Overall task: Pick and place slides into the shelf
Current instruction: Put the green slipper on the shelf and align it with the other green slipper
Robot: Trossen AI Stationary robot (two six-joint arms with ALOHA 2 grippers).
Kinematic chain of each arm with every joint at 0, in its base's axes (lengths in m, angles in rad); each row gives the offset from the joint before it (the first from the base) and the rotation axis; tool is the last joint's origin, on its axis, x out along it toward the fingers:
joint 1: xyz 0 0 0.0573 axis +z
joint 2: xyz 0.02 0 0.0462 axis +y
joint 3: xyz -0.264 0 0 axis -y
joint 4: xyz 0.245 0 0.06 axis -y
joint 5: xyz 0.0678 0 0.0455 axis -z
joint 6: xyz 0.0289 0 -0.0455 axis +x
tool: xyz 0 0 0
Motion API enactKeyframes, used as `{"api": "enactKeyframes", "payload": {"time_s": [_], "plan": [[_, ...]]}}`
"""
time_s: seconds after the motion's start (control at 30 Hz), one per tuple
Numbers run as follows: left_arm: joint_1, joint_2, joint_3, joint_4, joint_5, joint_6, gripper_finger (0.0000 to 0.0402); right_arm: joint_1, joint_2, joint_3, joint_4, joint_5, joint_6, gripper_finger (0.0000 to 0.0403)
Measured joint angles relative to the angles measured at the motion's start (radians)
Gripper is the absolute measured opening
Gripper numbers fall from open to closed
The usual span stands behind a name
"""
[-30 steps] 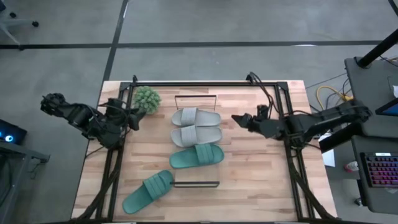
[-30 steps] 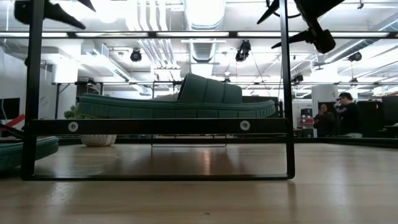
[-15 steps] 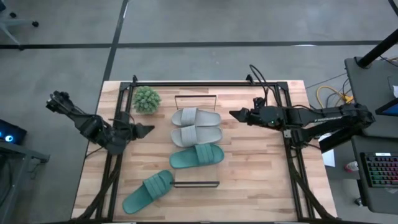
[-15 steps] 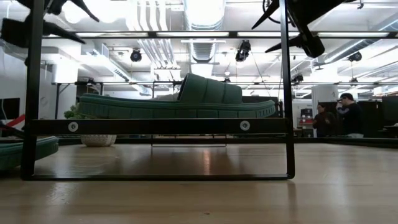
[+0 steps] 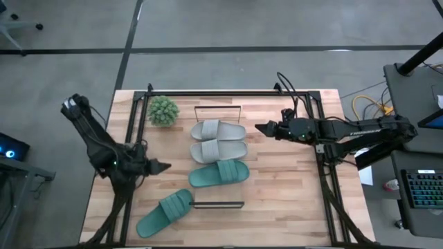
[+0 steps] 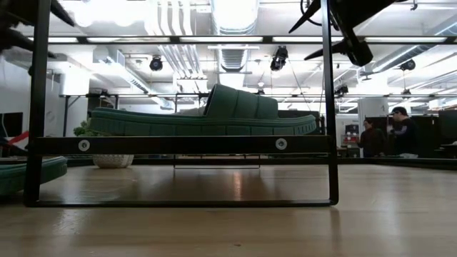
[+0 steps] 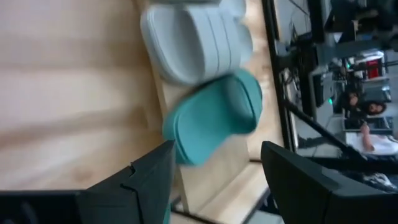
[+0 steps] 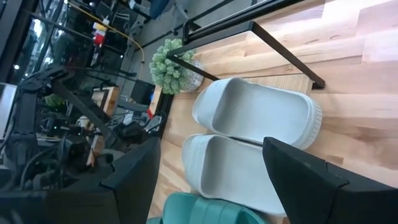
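We see three slides on the shelf, one teal slide near the table's front edge; left claw and right claw hang open, empty.

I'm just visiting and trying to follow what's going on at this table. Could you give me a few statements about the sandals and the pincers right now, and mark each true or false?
1. Three slides lie on the shelf: two grey and one teal. True.
2. The second teal slide is on the shelf too. False: it lies on the tabletop, off the shelf's near left corner.
3. The left pincer holds a slide. False: it is open and empty, left of the shelf.
4. The right pincer is open, right of the grey pair. True.
5. A small green plant stands left of the grey slides. True.
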Motion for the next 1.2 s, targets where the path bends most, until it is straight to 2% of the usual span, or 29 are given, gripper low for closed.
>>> {"api": "enactKeyframes", "payload": {"time_s": [0.1,0.83,1.2], "plan": [[-0.061,0.032,0.003,0.007,-0.005,-0.061,0.0224,-0.007,0.0,0.0,0.0,0.0,0.0,0.0277],[-0.277,0.351,0.002,0.489,0.047,-0.066,0.0224,-0.022,0.0,0.0,0.002,-0.026,0.0,0.0272],[-0.325,0.459,0.013,0.547,0.102,-0.09,0.0224,-0.021,0.0,0.0,0.006,-0.033,0.016,0.0272]]}}
